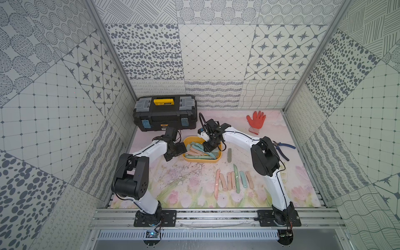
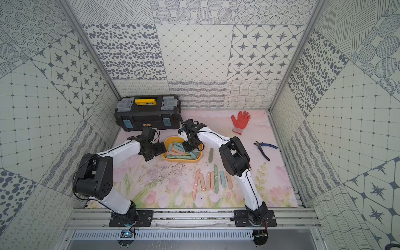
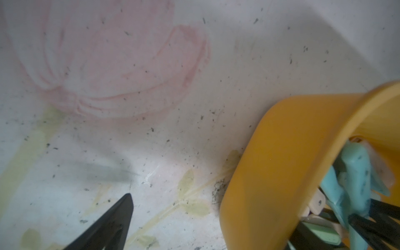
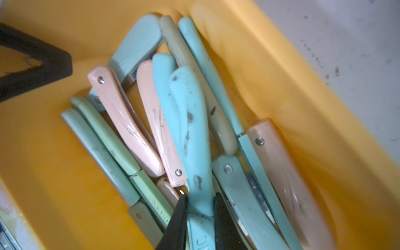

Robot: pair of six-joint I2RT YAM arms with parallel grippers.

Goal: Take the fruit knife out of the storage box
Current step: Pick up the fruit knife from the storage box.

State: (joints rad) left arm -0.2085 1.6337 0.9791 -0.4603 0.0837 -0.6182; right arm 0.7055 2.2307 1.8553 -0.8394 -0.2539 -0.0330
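Front of worktop point(image 1: 184, 194): row of knives point(image 1: 233, 181) laid side by side, pink, green and blue, all closed or sheathed as far as I can tell.

Mid worktop: yellow box point(image 1: 202, 160), lidless, holding a loose pile of the same knives. Grey knife point(image 1: 229, 154) lies alone just beside the box, on the right arm's side. Blue-handled pliers point(image 1: 281, 149) sit further out that way, partly behind the right arm.

Right gripper point(image 4: 200, 201) is down inside the box. Its fingers point(image 4: 177, 218) are narrow, pinching the blue knife point(image 4: 190, 129) from both sides near its middle. That knife lies on top of the pile, inside the box, and its handle is smudged with dark marks.

Left gripper point(image 1: 178, 151) sits at the box's other end with its fingers wide, gripping nothing. One finger point(image 3: 112, 218) hangs over bare worktop outside the wall. A black finger also shows over the box's inside in the right wrist view.

Back: red glove point(image 1: 256, 121) flat, palm side up or down, can't tell. Black toolbox point(image 1: 165, 114) with yellow handle sits shut against the back wall.
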